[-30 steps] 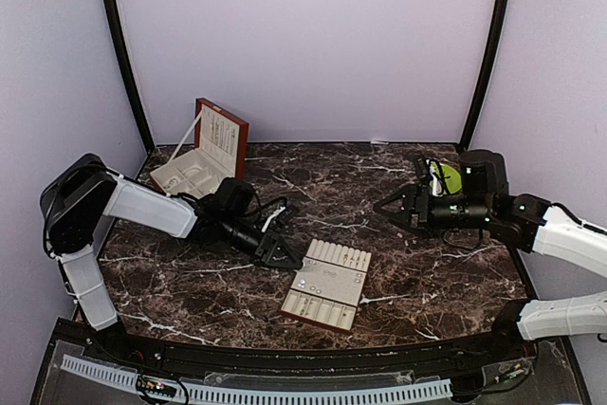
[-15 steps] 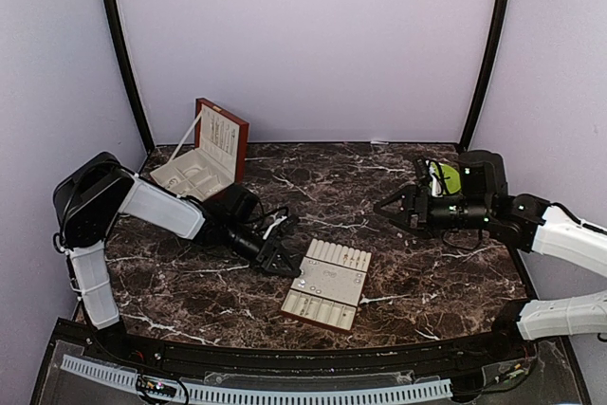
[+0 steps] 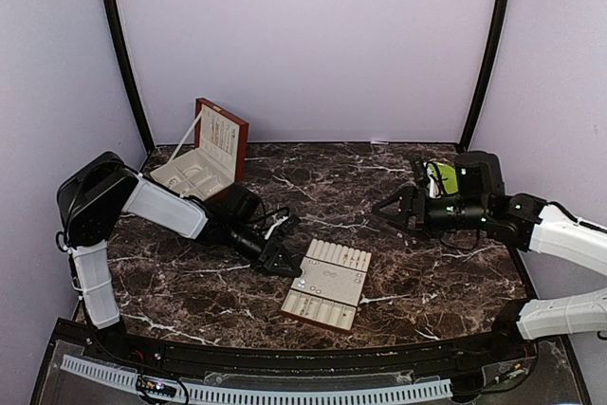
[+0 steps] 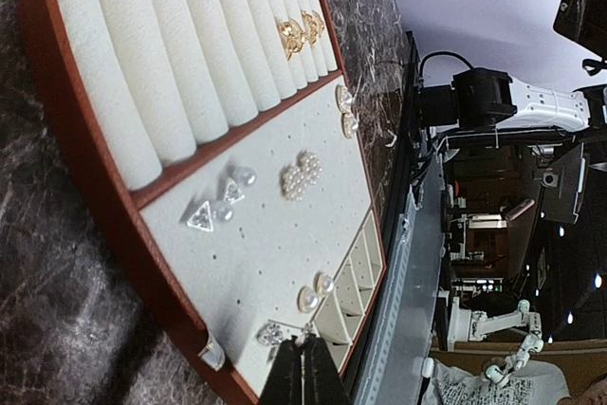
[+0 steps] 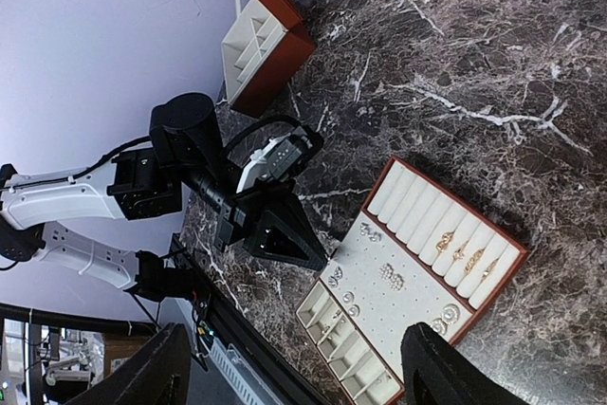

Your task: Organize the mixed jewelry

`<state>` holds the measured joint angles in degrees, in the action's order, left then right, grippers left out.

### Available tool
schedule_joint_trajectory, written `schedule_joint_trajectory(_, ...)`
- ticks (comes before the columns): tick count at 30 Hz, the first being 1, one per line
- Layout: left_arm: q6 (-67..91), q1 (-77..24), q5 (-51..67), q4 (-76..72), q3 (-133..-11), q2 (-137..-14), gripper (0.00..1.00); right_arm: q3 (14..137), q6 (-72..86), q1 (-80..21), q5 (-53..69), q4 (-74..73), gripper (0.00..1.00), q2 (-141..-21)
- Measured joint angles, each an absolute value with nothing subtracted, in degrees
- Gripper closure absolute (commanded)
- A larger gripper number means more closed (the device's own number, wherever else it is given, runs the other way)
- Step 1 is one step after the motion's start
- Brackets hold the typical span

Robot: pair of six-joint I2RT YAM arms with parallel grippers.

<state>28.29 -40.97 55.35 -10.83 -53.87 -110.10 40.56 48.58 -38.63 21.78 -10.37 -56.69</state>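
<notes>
Reaching pincer: the left pincer (image 4: 305,369) is low at the near rim of the tray (image 4: 43,101), tips pinched tight together. Whether a speck is nipped between them, I cannot tell.
Mixed jewelry: the mixed jewelry (image 4: 302,175) lies scattered on the tray's flat cream panel, ahead of the left pincer.
Closest piece: a sparkly stud (image 4: 270,332) lies just beside the tips, and a pearl pair (image 4: 316,293) is a little beyond it.
Further out: the triangle studs (image 4: 201,218) lie off to one side of the tips.
Ring rolls: these are at the end of the tray farthest from the left pincer, with gold rings (image 4: 299,30) already tucked between them.
Small compartments: the small compartments (image 4: 358,272) run along the tray edge near the tips.
Right pincer: the right pincer (image 3: 387,208) has its jaws wide and holds nothing. It hangs over the tabletop (image 3: 427,272), well apart from the tray.
Wooden box: the wooden box (image 3: 213,144) sits behind the left pincer with its lid up.
Step in hand: my read is picking or placing one small piece at the near end of the panel.
Doing it well: part the tips only a sliver, come down square on a single piece, and lift straight.
Watch for: these pieces look likely to skitter if a tip brushes a neighbour. A nudge on the rim could slide the light tray, so a steadying hold from the right pincer might help.
</notes>
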Motion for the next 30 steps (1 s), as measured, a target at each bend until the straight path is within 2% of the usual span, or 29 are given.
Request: schedule_joint_trajectory(30, 30.11, -40.97, 55.07, -11.05, -55.11, -112.12, 1.00, 40.56, 48.23, -38.63, 21.78, -10.41, 0.22, -58.59)
